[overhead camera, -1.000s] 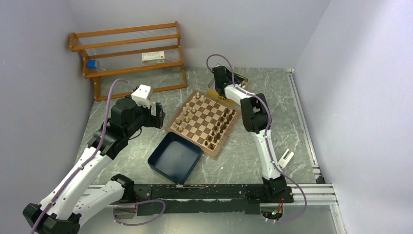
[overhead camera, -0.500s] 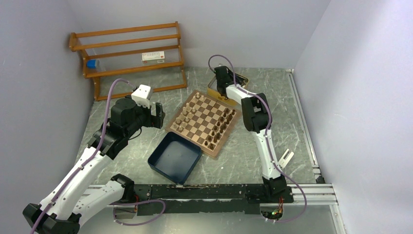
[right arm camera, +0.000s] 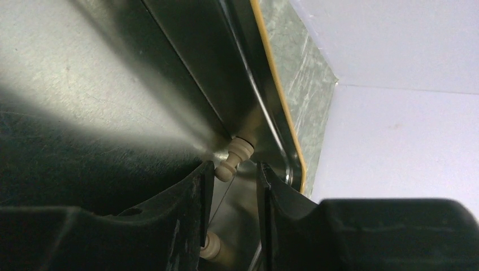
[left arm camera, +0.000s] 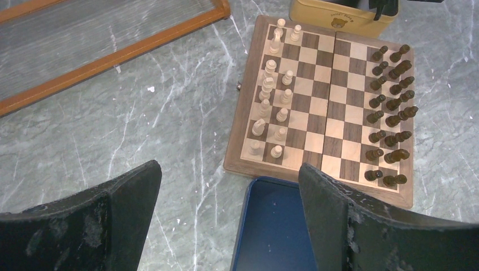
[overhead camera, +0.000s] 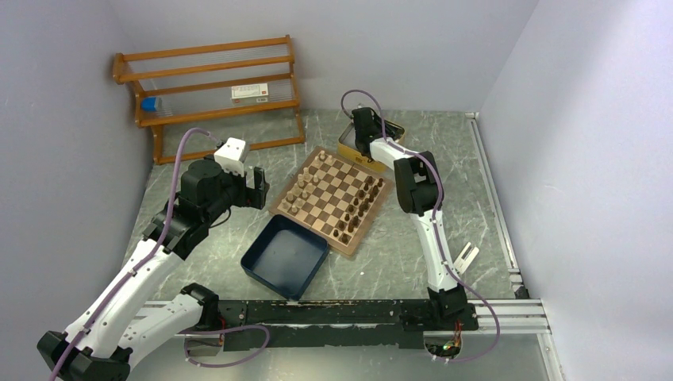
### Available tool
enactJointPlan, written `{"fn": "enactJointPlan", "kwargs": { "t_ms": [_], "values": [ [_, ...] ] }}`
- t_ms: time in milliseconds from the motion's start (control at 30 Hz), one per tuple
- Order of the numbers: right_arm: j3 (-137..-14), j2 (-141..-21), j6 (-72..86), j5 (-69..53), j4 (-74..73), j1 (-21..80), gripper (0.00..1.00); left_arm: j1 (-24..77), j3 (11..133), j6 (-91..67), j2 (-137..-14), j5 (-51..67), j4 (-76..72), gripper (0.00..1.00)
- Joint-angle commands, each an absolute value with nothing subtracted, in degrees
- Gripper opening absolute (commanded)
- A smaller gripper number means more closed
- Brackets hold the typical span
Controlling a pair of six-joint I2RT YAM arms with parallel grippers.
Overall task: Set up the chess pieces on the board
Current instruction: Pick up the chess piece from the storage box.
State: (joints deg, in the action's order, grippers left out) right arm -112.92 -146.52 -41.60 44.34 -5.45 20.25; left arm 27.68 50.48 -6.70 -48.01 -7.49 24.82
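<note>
The board [overhead camera: 332, 197] lies at the table's middle, light chess pieces [overhead camera: 300, 190] along its left side and dark ones [overhead camera: 359, 208] along its right; the left wrist view shows the same board [left arm camera: 316, 96]. My right gripper [overhead camera: 362, 128] reaches down into the metal tin [overhead camera: 394, 131]. In its wrist view the jaws [right arm camera: 235, 166] stand a narrow gap apart, with a light pawn [right arm camera: 242, 148] lying at the left fingertip and not clamped. Another light piece [right arm camera: 217, 249] lies lower, by the left finger. My left gripper [left arm camera: 229, 166] hangs wide open left of the board, holding nothing.
A navy blue tray [overhead camera: 284, 255] sits against the board's near corner, under my left gripper's right finger [left arm camera: 350, 226]. A wooden rack [overhead camera: 210, 87] stands at the back left. A small white clip [overhead camera: 468, 255] lies at the right, near the metal rail.
The right gripper has shifted slightly right inside the tin and its jaws have narrowed. The left arm has not moved.
</note>
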Motion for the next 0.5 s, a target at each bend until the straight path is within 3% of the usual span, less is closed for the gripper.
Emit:
{"fn": "enactJointPlan", "kwargs": {
  "t_ms": [0, 467],
  "values": [
    [-112.3, -148.4, -43.0, 43.4, -4.1, 19.5, 0.37, 27.6, 50.7, -6.6, -48.2, -6.9, 23.8, 0.95],
    [-109.3, -147.2, -43.6, 42.5, -1.1, 19.4, 0.28, 27.6, 50.7, -6.6, -48.0, -7.1, 23.8, 0.95]
  ]
}}
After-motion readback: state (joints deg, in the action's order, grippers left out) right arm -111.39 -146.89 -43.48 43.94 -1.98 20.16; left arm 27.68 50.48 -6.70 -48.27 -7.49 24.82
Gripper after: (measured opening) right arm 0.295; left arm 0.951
